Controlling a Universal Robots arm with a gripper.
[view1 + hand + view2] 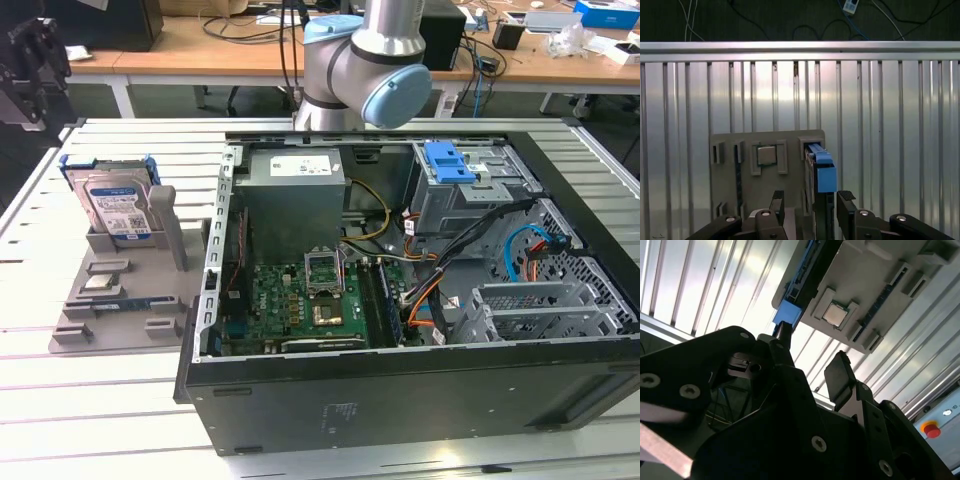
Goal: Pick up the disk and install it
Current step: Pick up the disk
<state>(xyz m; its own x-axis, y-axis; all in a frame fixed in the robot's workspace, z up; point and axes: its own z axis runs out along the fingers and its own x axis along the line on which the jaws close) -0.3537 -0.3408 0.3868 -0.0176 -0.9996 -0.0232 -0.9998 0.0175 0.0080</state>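
Observation:
The disk (118,205) stands upright in a grey holder (110,290) at the exterior view's left, a silver drive with a white-and-blue label and a blue frame. In both wrist views I see it edge-on, as the disk's blue frame (824,175) (788,315) in a slot of the holder (765,190) (870,280). My gripper (811,202) (812,357) is open with nothing between its black fingers (777,200) (839,372). It hangs well clear of the holder, and the disk's edge lines up with the gap between the fingers.
An open computer case (400,390) lies at the exterior view's right, with a grey power-supply box (295,190), a motherboard (310,300), cables and a blue latch piece (450,160). A chip (766,155) rests in the holder. A red button (930,430) sits near the slatted table's edge.

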